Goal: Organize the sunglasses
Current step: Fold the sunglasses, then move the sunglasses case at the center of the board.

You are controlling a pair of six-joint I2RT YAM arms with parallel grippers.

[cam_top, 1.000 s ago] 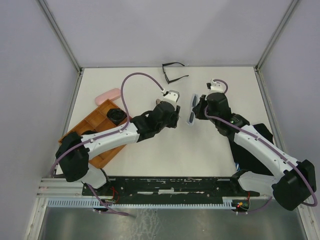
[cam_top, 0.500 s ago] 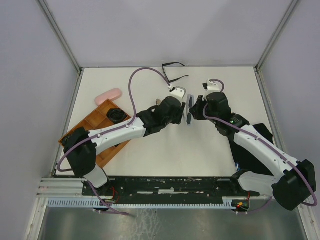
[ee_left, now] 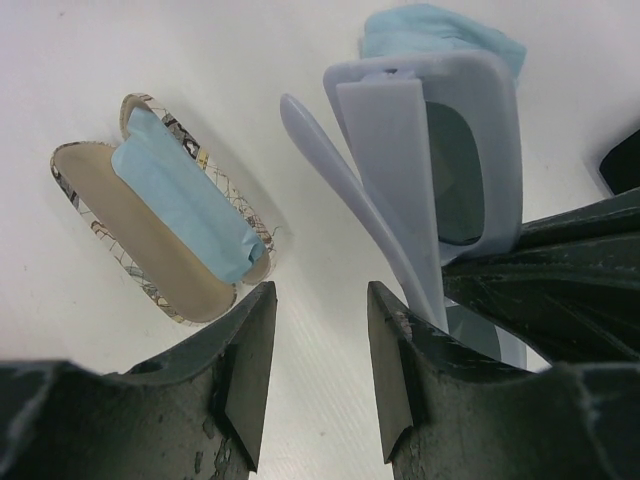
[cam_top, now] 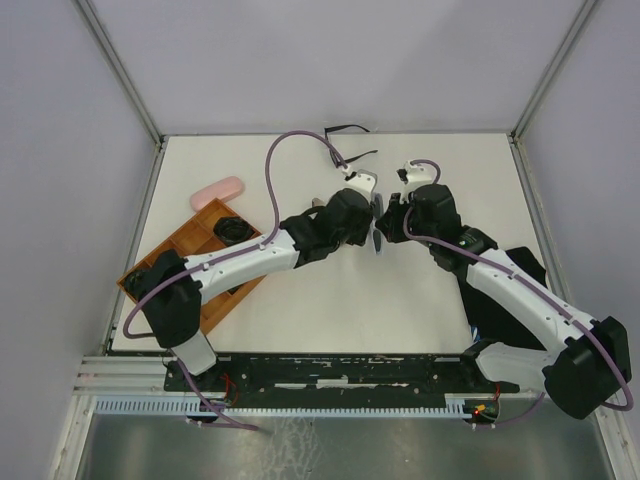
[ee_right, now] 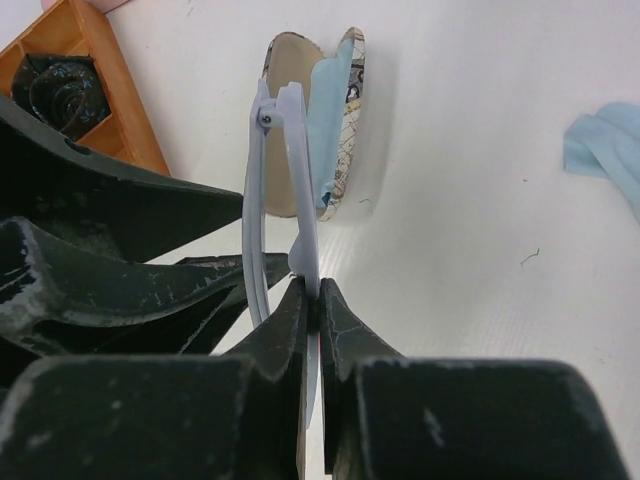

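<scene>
My right end effector is closed on the lavender-framed sunglasses. Its two fingers pinch the lower edge of the frame front. The pair stands upright and edge-on to the right wrist camera, above the middle of the bench. One temple is folded flat against the lenses. The other temple stands slightly out from the frame.

My left end effector is open and has nothing between its fingers. It sits just beside the held pair, and the loose temple ends close to the outer side of its right-hand finger.

An open patterned case with a tan lining and a light-blue cloth inside lies on the bench below and beyond both end effectors. A light-blue cloth lies further off, past the held pair.

The other items are placed as follows:
- The thin black-framed glasses lie unfolded at the far edge of the bench.
- A pair of black sunglasses rests in the wooden tray, in the end compartment nearest the bench centre.
- A pink case lies just beyond the tray.
</scene>
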